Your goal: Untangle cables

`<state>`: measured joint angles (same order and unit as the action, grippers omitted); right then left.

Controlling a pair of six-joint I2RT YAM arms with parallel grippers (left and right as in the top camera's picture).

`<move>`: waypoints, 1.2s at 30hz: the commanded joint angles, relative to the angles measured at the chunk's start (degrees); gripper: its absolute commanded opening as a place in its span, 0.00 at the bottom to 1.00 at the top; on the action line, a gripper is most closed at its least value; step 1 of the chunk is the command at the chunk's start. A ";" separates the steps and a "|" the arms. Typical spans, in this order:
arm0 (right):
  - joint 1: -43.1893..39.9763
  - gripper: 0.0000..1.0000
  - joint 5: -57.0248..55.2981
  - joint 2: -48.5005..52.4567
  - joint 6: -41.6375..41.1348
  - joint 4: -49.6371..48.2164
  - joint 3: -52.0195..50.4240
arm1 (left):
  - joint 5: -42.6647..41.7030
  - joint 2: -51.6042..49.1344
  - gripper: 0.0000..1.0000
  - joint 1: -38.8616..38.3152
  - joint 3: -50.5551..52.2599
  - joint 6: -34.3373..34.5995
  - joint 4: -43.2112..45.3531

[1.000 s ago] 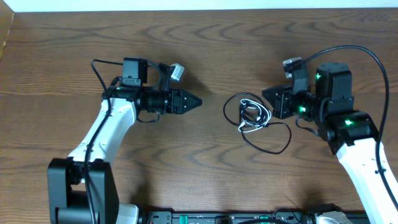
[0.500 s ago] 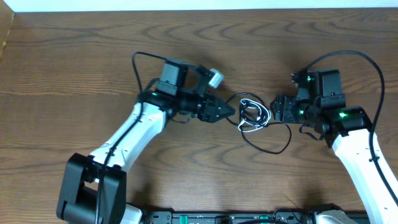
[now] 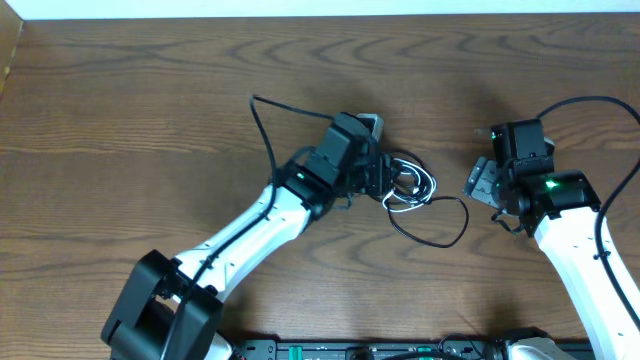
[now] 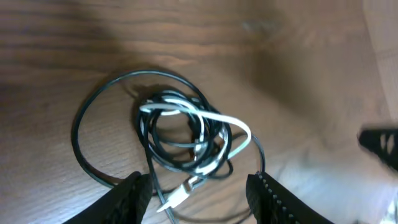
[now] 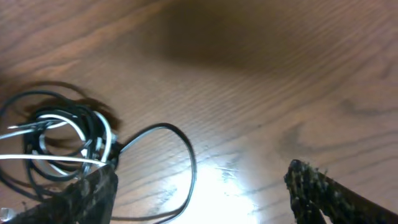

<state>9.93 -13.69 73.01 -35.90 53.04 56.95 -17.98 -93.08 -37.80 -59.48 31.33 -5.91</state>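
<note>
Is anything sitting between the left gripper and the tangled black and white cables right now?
Nothing visible. The left gripper hangs open right over the cables, its jaws straddling the near edge of the bundle, with only bare table around it.

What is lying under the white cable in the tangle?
Coils of the black cable pass under the white cable, and both lie on the wooden table. Deeper in the knot, the order of the strands is hidden.
</note>
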 commanded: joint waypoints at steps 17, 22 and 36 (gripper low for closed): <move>0.13 0.85 -5.31 0.07 -2.14 2.78 0.26 | 5.16 -16.26 0.48 -1.29 0.22 30.27 21.31; 0.13 0.86 -5.27 0.07 -2.14 2.91 0.24 | 5.57 -16.28 0.49 -1.29 0.22 29.83 22.45; 0.13 0.85 -5.25 0.07 -2.16 3.10 0.24 | 6.95 -16.28 0.45 -1.68 0.22 36.83 21.44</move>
<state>9.93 -17.65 73.01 -38.52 55.92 56.95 -11.84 -109.21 -39.13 -59.40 61.49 16.51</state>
